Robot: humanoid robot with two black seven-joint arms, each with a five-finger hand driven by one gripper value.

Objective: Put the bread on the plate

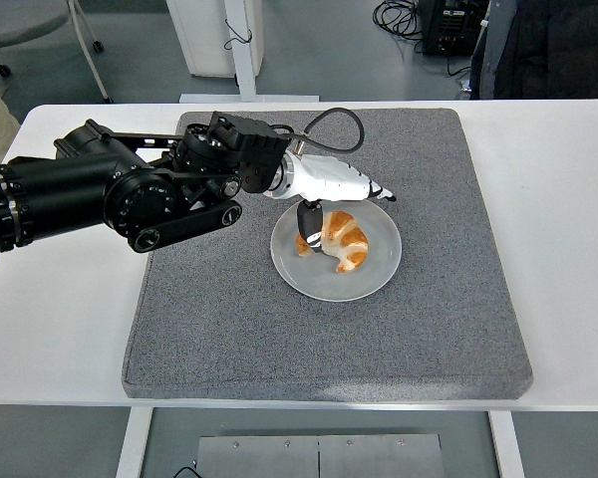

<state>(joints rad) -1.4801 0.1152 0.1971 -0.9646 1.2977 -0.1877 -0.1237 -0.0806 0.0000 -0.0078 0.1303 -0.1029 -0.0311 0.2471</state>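
Observation:
A golden croissant (337, 240) lies on the grey round plate (369, 277), which sits on the grey mat. My left hand (331, 189), white with black fingertips, hovers over the plate's far rim, just above and behind the bread. Its fingers are spread and hold nothing; the thumb (310, 224) hangs down beside the croissant's left end. The black left arm (110, 194) reaches in from the left edge. The right arm does not show.
A grey foam mat (329, 329) covers the middle of the white table (568, 249). A black cable loops above the wrist. Dark cloth hangs at the top right, and chair legs show at the top left.

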